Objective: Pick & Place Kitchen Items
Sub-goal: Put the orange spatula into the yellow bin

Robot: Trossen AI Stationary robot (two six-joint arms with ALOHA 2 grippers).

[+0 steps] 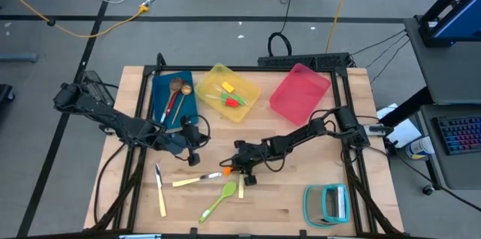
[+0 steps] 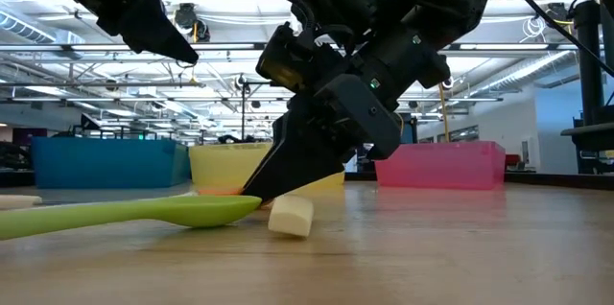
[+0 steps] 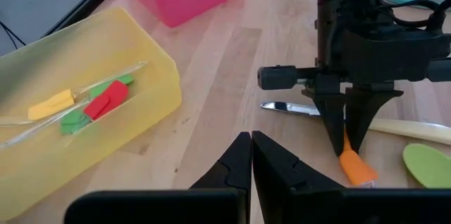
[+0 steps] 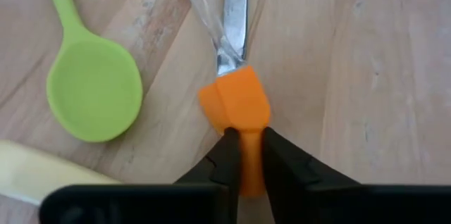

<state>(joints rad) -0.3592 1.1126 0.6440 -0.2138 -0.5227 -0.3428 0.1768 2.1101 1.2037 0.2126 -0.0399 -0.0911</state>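
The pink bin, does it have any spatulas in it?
No, the pink bin looks bare inside; the small spatulas lie in the yellow bin.

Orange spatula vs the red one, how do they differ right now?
The orange spatula lies on the bare table, clamped by the right gripper; the red spatula sits untouched inside the yellow bin. Orange lies beside the lime-green spoon; red lies among green and yellow spatulas. Both are tiny, with clear handles.

A pale wooden tabletop (image 1: 301, 201) is occupied by blue (image 1: 159, 92), yellow (image 1: 248, 102) and pink plastic bins (image 1: 299, 93), a teal-framed rack (image 1: 327, 203), a lime-green spoon (image 1: 219, 200) and cream-handled cutlery (image 1: 160, 192).
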